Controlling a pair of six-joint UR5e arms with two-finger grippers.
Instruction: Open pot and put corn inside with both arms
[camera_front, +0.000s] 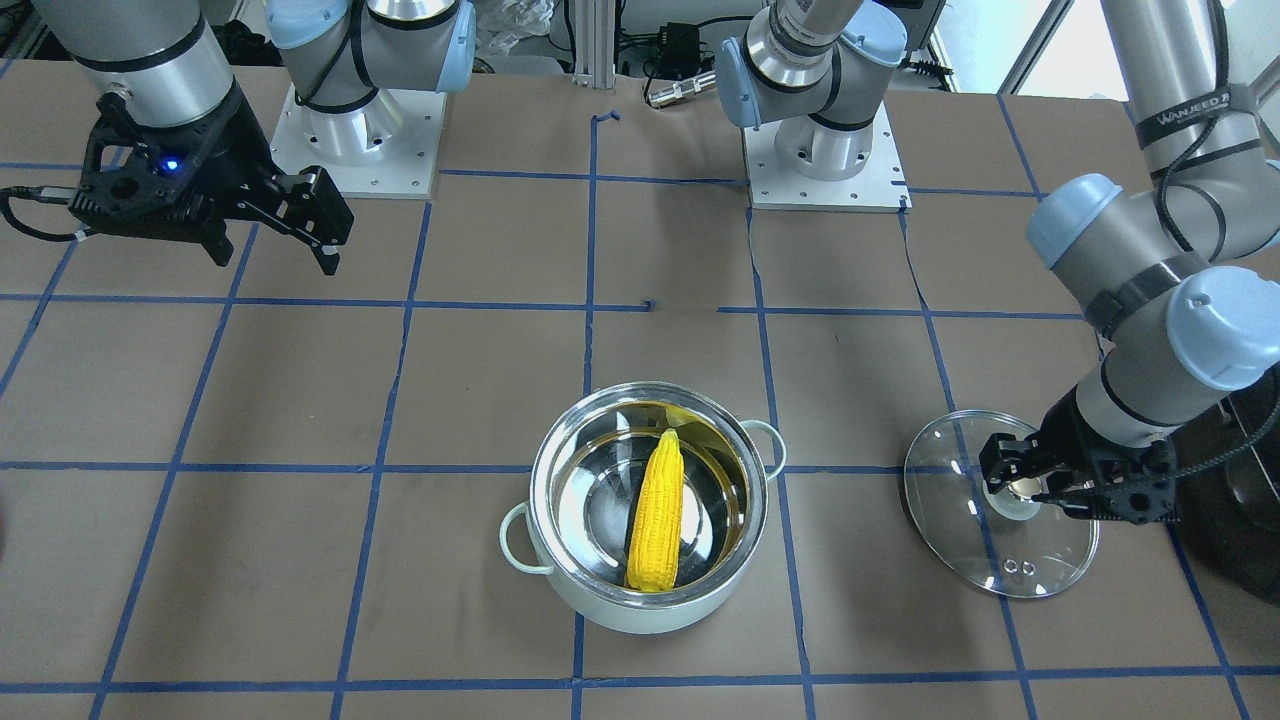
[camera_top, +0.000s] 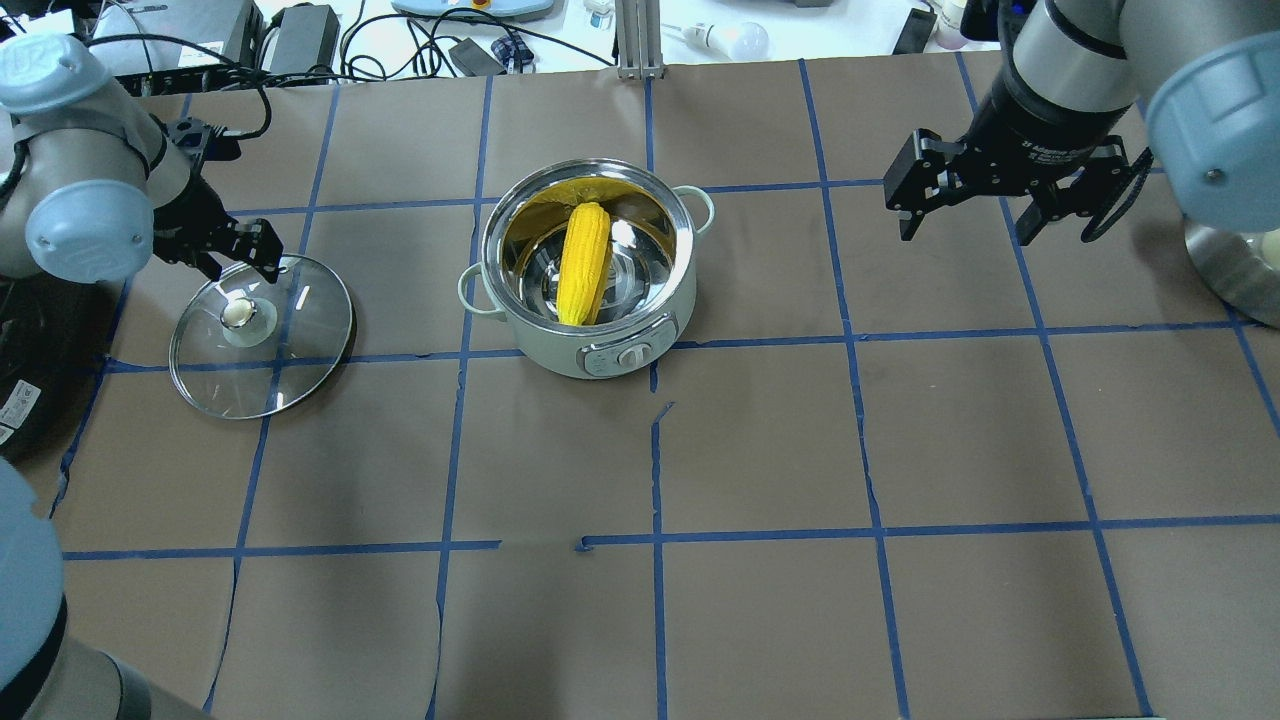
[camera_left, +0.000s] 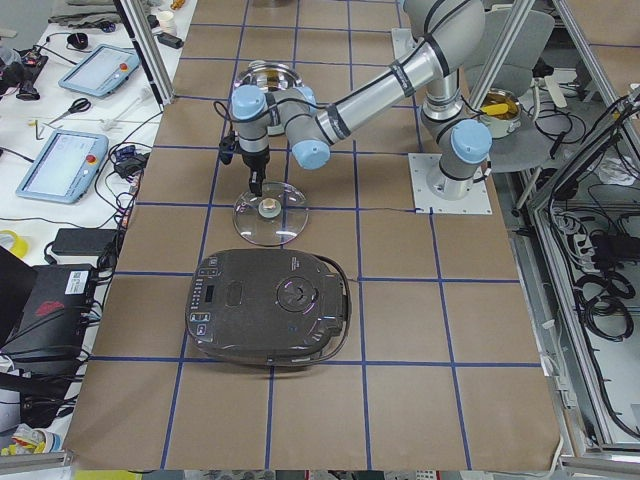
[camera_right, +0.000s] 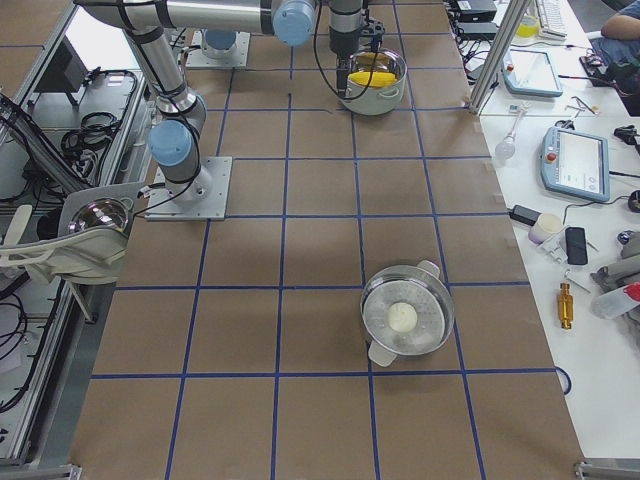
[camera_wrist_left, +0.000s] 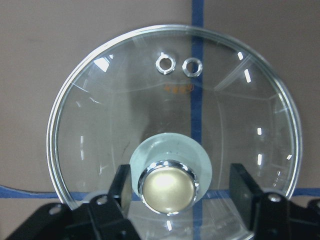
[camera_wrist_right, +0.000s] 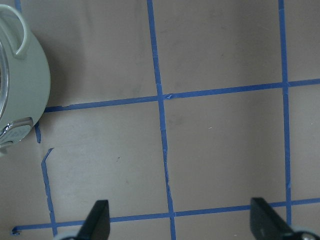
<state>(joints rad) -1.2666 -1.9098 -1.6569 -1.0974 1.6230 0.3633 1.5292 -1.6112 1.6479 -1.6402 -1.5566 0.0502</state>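
The pale mint-green pot (camera_front: 600, 600) stands open mid-table with the yellow corn (camera_front: 657, 515) lying inside, tip toward the robot; both also show in the overhead view, pot (camera_top: 560, 345) and corn (camera_top: 583, 262). The clear glass lid (camera_front: 1040, 560) lies flat on the table to the robot's left of the pot. My left gripper (camera_wrist_left: 182, 187) is open, its fingers (camera_wrist_left: 125, 185) above the lid's knob (camera_wrist_left: 167, 182). My right gripper (camera_top: 965, 230) is open and empty above bare table, well to the pot's right; the wrist view shows only the pot's side (camera_wrist_right: 25, 85).
A black rounded appliance (camera_left: 270, 305) sits at the table's left end beyond the lid (camera_left: 270, 212). An open steel pot with a round white item inside stands at the right end. A steel bowl (camera_top: 1240, 270) is at the overhead view's right edge.
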